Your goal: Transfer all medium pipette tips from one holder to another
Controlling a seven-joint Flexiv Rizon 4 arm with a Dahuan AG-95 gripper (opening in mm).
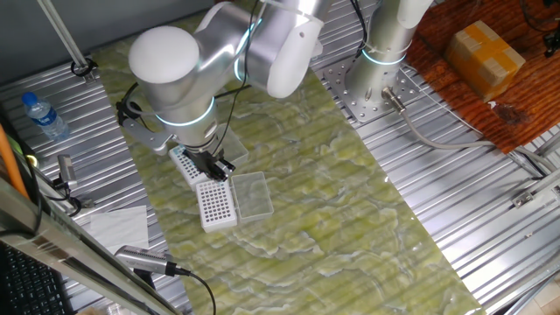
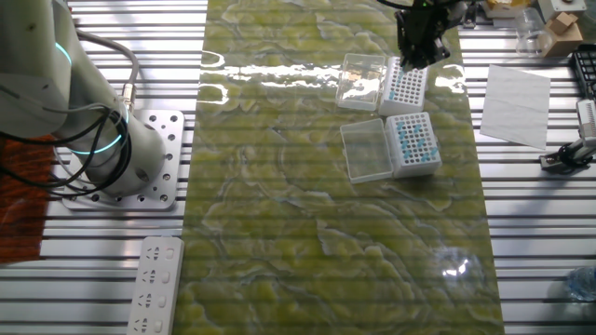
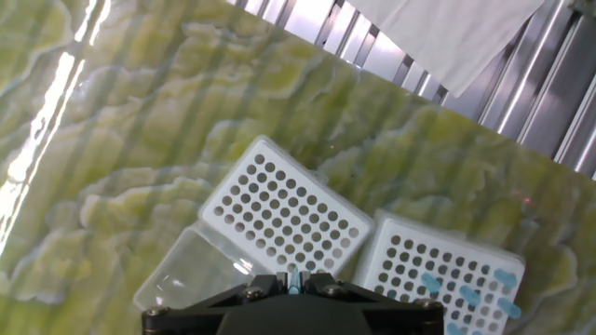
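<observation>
Two white holders lie side by side on the green mat. One holder [image 2: 413,142] carries several medium pipette tips [image 2: 407,140], light-blue dots in its grid; it also shows in the hand view [image 3: 447,270] with tips [image 3: 466,294]. The other holder [image 2: 407,86] shows only dark bare holes, as in the hand view [image 3: 284,219] and the fixed view [image 1: 216,203]. My gripper [image 3: 293,279] is shut on one light-blue tip [image 3: 293,276] and hangs above the bare-holed holder [image 2: 421,45]. In the fixed view, the gripper [image 1: 213,164] partly hides the tip-bearing holder [image 1: 184,162].
Each holder has a clear lid folded open beside it [image 2: 361,76] [image 2: 365,151]. A white paper sheet [image 2: 517,93] lies on the slatted metal table beside the mat. A water bottle [image 1: 44,114] stands near the table edge. The arm's base [image 2: 140,158] is bolted at the side.
</observation>
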